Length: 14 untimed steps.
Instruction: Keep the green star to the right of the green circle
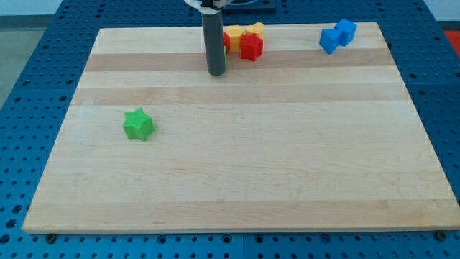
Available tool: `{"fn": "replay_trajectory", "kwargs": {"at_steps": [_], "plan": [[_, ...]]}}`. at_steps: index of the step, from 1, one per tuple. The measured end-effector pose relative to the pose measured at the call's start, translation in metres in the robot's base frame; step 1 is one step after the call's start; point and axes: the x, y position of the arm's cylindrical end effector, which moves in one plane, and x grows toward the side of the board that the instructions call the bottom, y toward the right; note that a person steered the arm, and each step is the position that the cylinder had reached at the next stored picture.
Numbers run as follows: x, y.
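Camera view: my tip rests at the wooden tabletop's top, apparently hiding the green circle; no pincer exists. Green plastic star lies well left and below it.

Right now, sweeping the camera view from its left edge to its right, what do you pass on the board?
green star → my tip, with a sliver of green showing at its right side → red block → blue blocks. The yellow pieces overlap the red ones, so I leave them unplaced.
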Motion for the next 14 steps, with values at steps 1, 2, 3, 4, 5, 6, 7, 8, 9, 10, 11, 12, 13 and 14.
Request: {"fn": "replay_trajectory", "kwargs": {"at_steps": [1,2,3,4,5,6,7,8,9,10,11,12,13,14], "plan": [[0.002,-0.001],[0.013,-0.022],[0.023,-0.064],[0.03,-0.108],[0.049,-0.149],[0.08,-0.169],[0.112,-0.17],[0.139,-0.17],[0.145,-0.153],[0.145,-0.121],[0.145,-0.09],[0.145,-0.055],[0.141,-0.025],[0.122,-0.018]]}}
